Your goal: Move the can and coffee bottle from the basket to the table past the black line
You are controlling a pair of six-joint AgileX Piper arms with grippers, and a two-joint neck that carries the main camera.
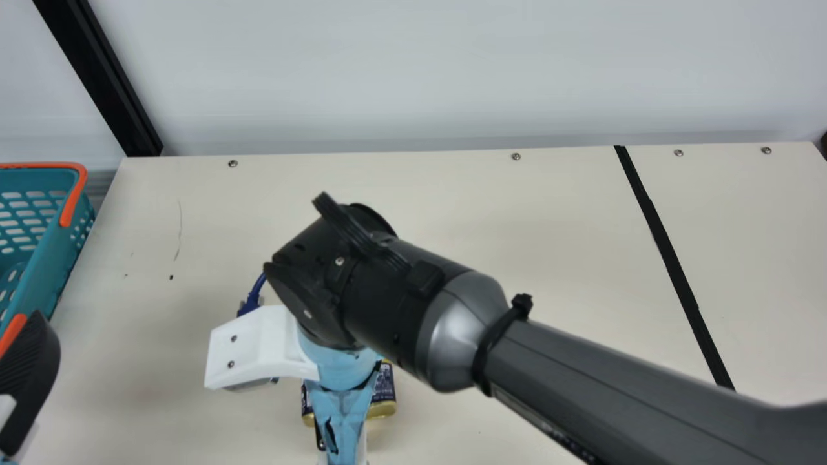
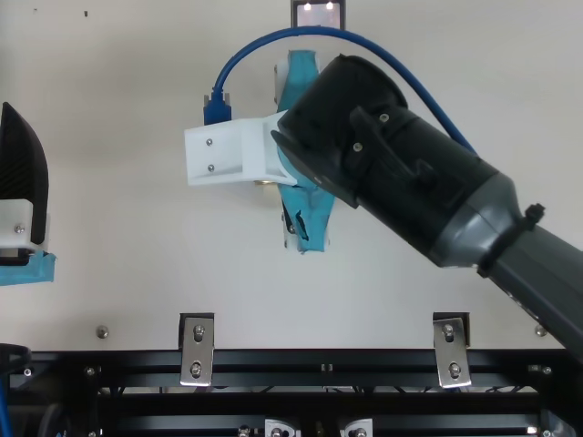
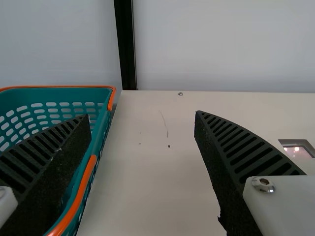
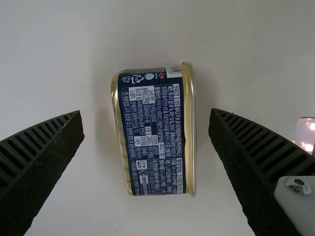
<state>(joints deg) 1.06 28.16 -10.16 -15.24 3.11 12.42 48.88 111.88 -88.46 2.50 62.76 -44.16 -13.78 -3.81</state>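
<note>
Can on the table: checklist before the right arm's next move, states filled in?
1. Right end effector open: ok
2. Can lined up between its fingers, gap on both sides: ok
3. Fingers low enough to grip: cannot tell
4. Can past the black line: not ok
5. Left end effector open and holding nothing: ok
6. Coffee bottle in the basket: cannot tell

The can (image 4: 155, 137) is navy and gold, the basket (image 1: 44, 270) teal with orange edging
</note>
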